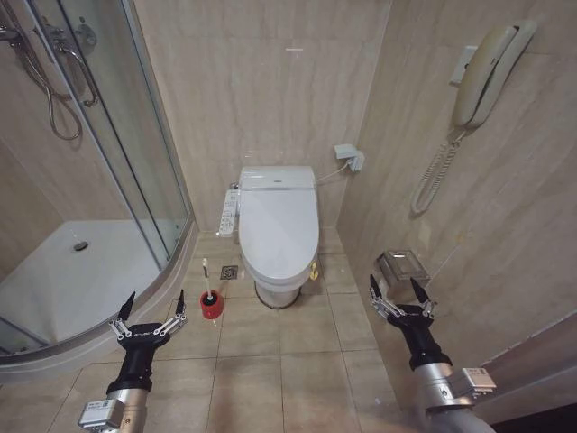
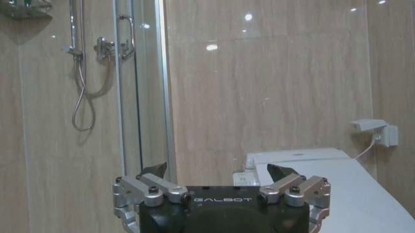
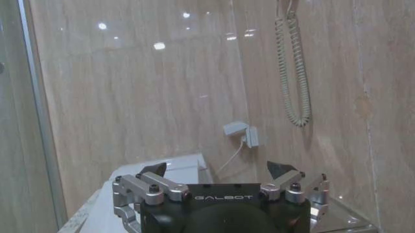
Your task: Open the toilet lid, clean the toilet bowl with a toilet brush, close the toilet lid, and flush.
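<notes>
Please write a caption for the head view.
Open left gripper and right gripper flank closed glossy white toilet lid.

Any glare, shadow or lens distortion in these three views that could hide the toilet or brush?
Head view: wide-angle bending of the walls and shower door; toilet lid evenly lit, brush clear, with little shadow. Left wrist view: lamp reflections on the wall tiles, none on the lid. Right wrist view: similar bright spots on the tiles, gripper dark in the foreground.

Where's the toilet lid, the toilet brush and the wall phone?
toilet lid (image 1: 279, 227), head view, middle of the closed cover.
toilet brush (image 1: 206, 278), head view, on its white handle.
wall phone (image 1: 488, 72), head view, on the handset.
</notes>
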